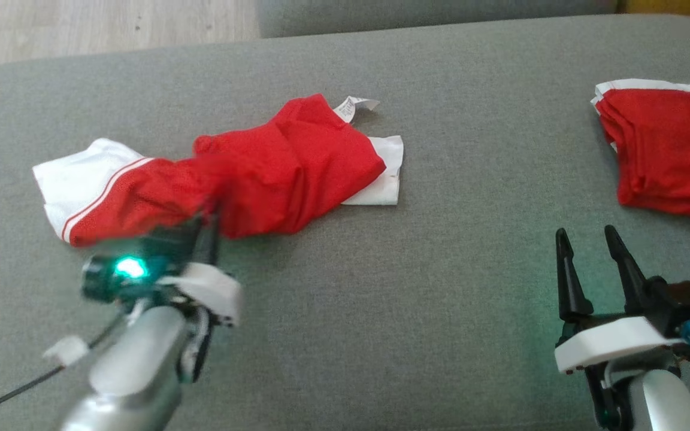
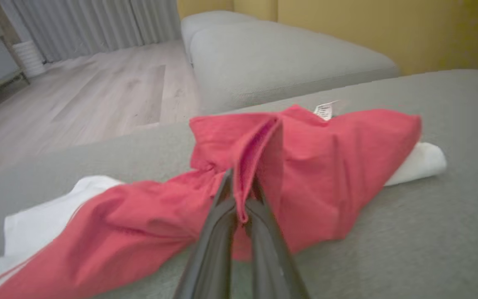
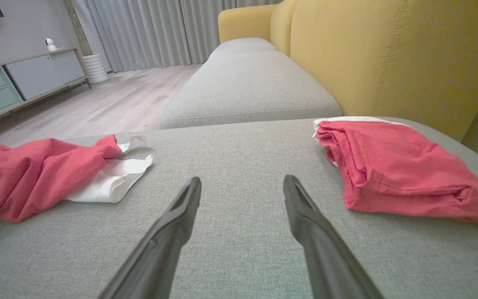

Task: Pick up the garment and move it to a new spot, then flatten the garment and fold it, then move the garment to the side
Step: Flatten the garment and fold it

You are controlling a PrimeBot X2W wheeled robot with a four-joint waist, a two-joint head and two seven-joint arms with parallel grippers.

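Closest in, my left gripper (image 1: 210,211) sits low at the left of the head view, a green light (image 1: 129,267) glowing on the wrist, and its fingers are pinched together on the near edge of the red garment (image 1: 273,173). From the left wrist view the left gripper (image 2: 241,182) is easy to read: both dark fingers (image 2: 218,216) are squeezed tight with a ridge of red cloth caught between them, and that ridge stands up past the tips. The red garment (image 2: 326,166) lies crumpled in a long heap across the grey cushion (image 1: 381,299). Its white waistband (image 1: 81,173) with thin red stripes is at my left end, a white panel (image 1: 387,173) pokes out at the other end, and a small label (image 1: 354,108) sticks up at the far edge. My grip is about midway along its length, on the side nearest me. Over on the other side, my right gripper (image 1: 586,239) has its fingers spread wide with nothing between them, pointing out over bare cushion. In the right wrist view the right gripper (image 3: 242,182) has the red garment (image 3: 27,174) well off to its left, apart from both fingers. A folded red piece (image 3: 401,174) lies near on its right, also untouched, close to the cushion's edge below the yellow backrest (image 3: 388,54).
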